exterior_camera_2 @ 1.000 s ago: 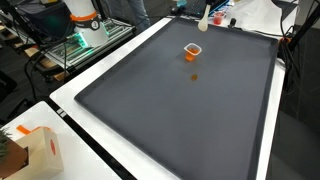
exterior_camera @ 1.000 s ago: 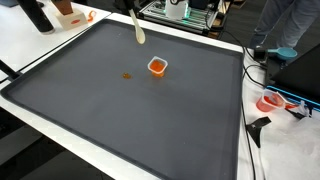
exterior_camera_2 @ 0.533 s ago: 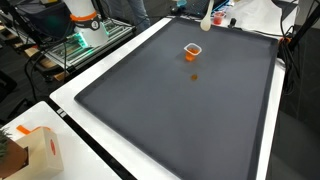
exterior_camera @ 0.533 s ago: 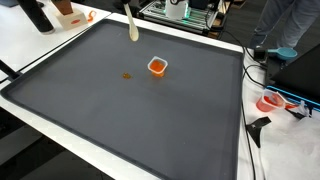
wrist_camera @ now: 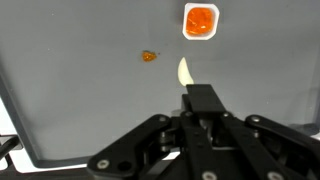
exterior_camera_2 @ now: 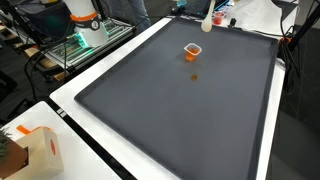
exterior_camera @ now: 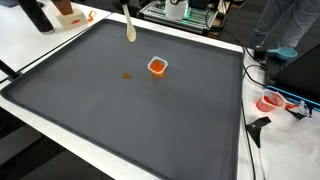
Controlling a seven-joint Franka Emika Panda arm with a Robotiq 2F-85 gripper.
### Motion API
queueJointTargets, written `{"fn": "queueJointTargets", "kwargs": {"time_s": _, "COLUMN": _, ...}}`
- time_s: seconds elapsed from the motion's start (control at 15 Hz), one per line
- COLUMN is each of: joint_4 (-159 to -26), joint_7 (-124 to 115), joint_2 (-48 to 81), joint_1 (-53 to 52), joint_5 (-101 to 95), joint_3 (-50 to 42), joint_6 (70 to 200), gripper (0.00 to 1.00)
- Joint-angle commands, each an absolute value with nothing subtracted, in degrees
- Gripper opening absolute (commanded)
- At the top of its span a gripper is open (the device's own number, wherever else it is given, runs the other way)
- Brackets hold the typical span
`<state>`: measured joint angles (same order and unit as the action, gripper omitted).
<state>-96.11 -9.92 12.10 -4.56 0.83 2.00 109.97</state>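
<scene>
We are seeing the gripper clenching a pale spoon near the orange cup, an orange crumb lying beside it.

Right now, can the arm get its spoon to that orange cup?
Probably yes. The fingers hold the spoon above the mat, near the cup, with nothing between them; an orange blob lies off to the side.

One orange-filled cup, one orange blob, one pale spoon, one dark mat.
</scene>
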Motion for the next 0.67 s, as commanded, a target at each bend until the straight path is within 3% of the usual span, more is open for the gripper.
{"fn": "queueJointTargets", "kwargs": {"time_s": 0.0, "joint_4": -95.94, "joint_7": -9.95, "joint_2": 12.13, "joint_1": -4.44, "joint_5": 0.78, "joint_3": 2.14, "joint_6": 109.78, "gripper": 0.13}}
{"fn": "queueJointTargets", "kwargs": {"time_s": 0.13, "joint_4": -95.95, "joint_7": -9.95, "joint_2": 12.13, "joint_1": -4.44, "joint_5": 0.77, "joint_3": 2.14, "joint_6": 109.79, "gripper": 0.13}}
{"fn": "queueJointTargets", "kwargs": {"time_s": 0.2, "joint_4": -95.95, "joint_7": -9.95, "joint_2": 12.13, "joint_1": -4.44, "joint_5": 0.77, "joint_3": 2.14, "joint_6": 109.79, "gripper": 0.03}}
{"fn": "queueJointTargets", "kwargs": {"time_s": 0.6, "joint_4": -97.88, "joint_7": 2.12, "joint_2": 12.89, "joint_1": -2.07, "joint_5": 13.06, "joint_3": 3.25, "joint_6": 110.35, "gripper": 0.03}}
